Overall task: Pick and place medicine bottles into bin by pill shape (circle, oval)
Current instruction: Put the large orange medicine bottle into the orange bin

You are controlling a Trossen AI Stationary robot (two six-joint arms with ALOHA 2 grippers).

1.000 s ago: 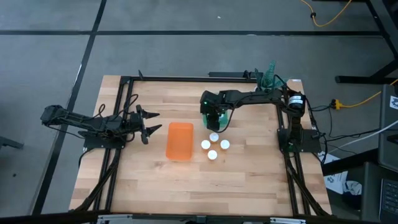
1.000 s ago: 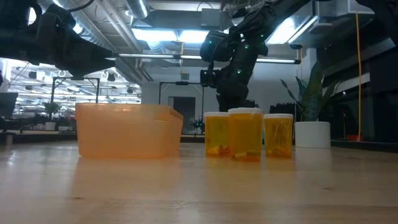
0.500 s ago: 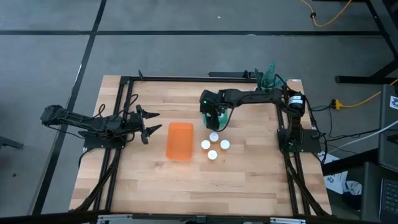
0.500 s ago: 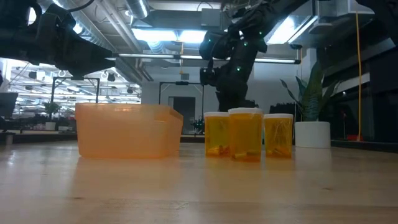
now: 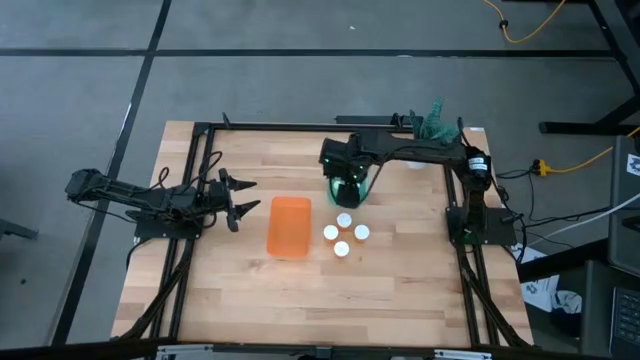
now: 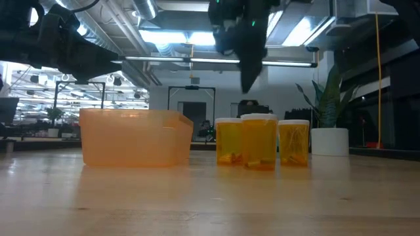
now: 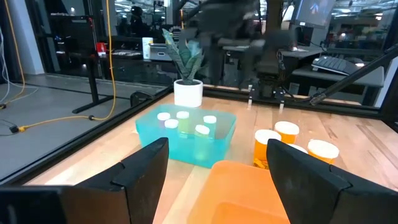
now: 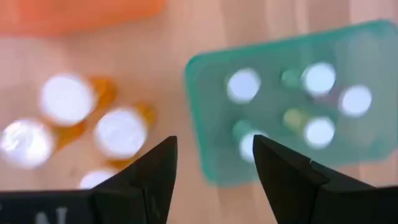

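Bottles first: I count four amber ones with white caps (image 5: 344, 233) standing in a tight cluster on the table (image 5: 400, 290), just to the right of the orange bin (image 5: 288, 226). In the low view three of them (image 6: 260, 141) show in a row beside that bin, upright, with pills lying at their bottoms. The orange bin looks to have nothing in it from above.

The teal bin (image 7: 186, 135) sits toward the far side of the table, beyond the amber cluster and near a white plant pot (image 7: 188, 93). Through the right wrist camera I see five white caps (image 8: 319, 79) inside it, standing upright.

My right end effector (image 5: 346, 190) hangs above the teal bin, raised clear of it; in the high view the arm covers most of the bin. Its two fingers (image 8: 152, 171) stand apart with bare space between them, holding nothing, and the teal bin and some of the amber bottles show past them.

My left end effector (image 5: 240, 200) waits at the left side of the table, pointed toward the orange bin and a little apart from it. Its fingers (image 7: 140, 171) are spread wide, and nothing is between them.
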